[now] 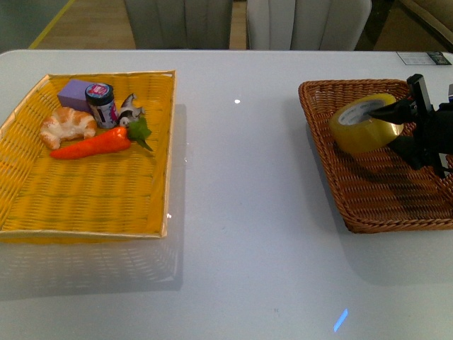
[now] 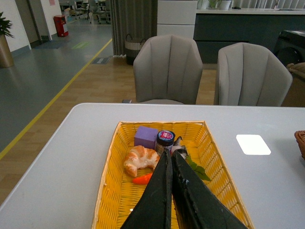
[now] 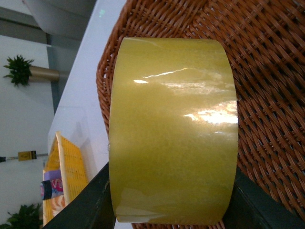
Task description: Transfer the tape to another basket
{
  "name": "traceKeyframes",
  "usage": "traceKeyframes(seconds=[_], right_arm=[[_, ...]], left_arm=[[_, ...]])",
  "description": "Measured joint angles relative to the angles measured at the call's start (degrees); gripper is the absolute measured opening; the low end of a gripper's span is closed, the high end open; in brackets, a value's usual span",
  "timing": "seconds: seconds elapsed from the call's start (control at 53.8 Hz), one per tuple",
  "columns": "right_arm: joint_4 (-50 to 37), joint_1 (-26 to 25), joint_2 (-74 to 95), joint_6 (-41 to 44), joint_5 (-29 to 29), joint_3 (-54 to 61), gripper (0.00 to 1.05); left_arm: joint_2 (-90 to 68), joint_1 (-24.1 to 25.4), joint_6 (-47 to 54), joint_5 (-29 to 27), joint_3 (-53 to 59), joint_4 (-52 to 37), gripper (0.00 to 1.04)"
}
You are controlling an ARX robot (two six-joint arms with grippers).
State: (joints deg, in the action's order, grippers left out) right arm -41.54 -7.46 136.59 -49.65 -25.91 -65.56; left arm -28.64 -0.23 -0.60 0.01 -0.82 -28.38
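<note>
- Stage of the task. The tape (image 1: 364,126) sits within the outline of the dark brown wicker basket (image 1: 322,88), at the right of the table (image 1: 241,184). The carry therefore appears complete or nearly so, and the task looks to be in its closing phase.
- Grasp. The right fingers (image 1: 386,111) pinch the roll. In the right wrist view one finger bears on each flat side, so the roll is clamped across its width with the outer band facing the camera.
- Contact with the basket. The roll is near the far left corner of the basket. Whether it rests on the weave or hangs just above it cannot be told from these views.
- Remaining steps, as judged. The roll must be settled on the basket floor, the right fingers spread to let it go, and the arm drawn clear.
- Other arm. The left fingers (image 2: 159,200) are pressed together and hold nothing. They are held up short of the yellow tray (image 1: 85,198), well apart from the tape.
- Yellow tray. It holds a croissant (image 1: 67,126), a carrot (image 1: 92,145), a purple block (image 1: 74,92) and a small jar (image 1: 101,104).
- Appearance of the tape. It is a wide roll of translucent yellow film, glossy, with bright highlights across the band. The front view shows a white core with faint printing too small to read. The roll is tilted, with its core opening turned upward.
- Handling, as judged. The core should keep the roll stiff under the pinch. On release, the smooth band may let it roll or tip.
</note>
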Motion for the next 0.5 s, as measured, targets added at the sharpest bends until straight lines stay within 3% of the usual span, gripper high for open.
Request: traceKeyframes(seconds=[0.279, 0.502], right_arm=[[2.6, 1.1, 1.6, 0.1, 0.8, -4.0, 0.48], [3.4, -0.1, 1.6, 1.2, 0.9, -1.6, 0.84]], left_arm=[[7.0, 0.0, 0.0, 0.0, 0.0, 6.8, 0.02], [12.0, 0.0, 0.0, 0.0, 0.0, 11.7, 0.02]])
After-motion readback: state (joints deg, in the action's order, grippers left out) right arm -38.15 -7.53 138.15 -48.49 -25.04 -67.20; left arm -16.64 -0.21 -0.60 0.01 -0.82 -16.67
